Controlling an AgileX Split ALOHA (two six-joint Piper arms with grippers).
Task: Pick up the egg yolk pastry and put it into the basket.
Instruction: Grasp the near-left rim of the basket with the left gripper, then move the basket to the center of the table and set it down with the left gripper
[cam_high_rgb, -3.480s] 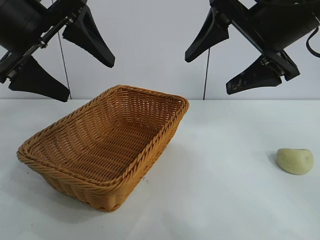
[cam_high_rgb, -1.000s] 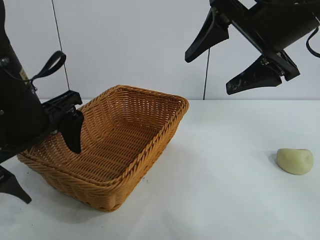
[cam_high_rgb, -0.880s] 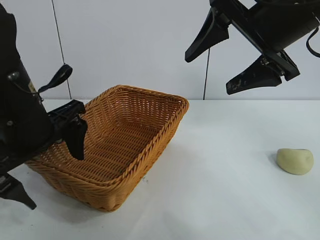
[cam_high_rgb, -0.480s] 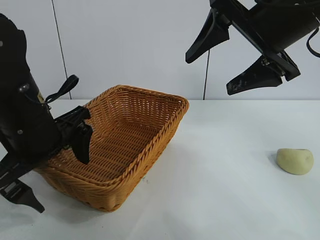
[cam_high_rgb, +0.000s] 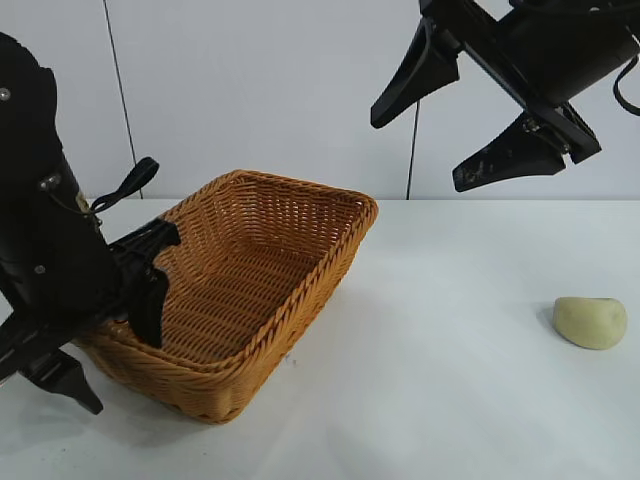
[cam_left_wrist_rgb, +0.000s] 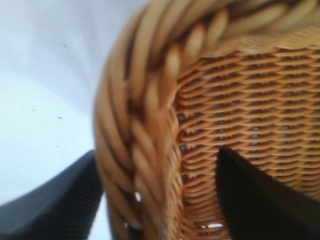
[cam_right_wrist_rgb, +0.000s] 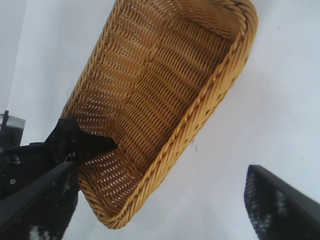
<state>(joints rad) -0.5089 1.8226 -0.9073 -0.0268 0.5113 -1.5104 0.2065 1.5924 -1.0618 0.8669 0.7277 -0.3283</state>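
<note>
The egg yolk pastry (cam_high_rgb: 590, 322), a small pale yellow-green lump, lies on the white table at the far right, untouched. The orange-brown wicker basket (cam_high_rgb: 300, 215) stands left of centre. My left gripper (cam_high_rgb: 120, 375) straddles the basket's near-left rim, one finger inside and one outside. In the left wrist view the braided rim (cam_left_wrist_rgb: 145, 100) lies between the fingers of the left gripper (cam_left_wrist_rgb: 157, 152), which are still partly open, with a gap between the rim and the inner finger. My right gripper (cam_high_rgb: 418, 148) hangs open high above the table, between basket and pastry, holding nothing. The pastry is out of both wrist views.
The right wrist view looks down on the basket (cam_right_wrist_rgb: 215, 95), with the left arm's finger (cam_right_wrist_rgb: 75, 142) inside its end and bare white table beside it. A white wall stands behind the table. Bare tabletop lies between basket and pastry.
My left arm came down from above to the basket's near-left rim, and its jaws narrowed from wide open around the rim. The right arm and the pastry have not moved.
</note>
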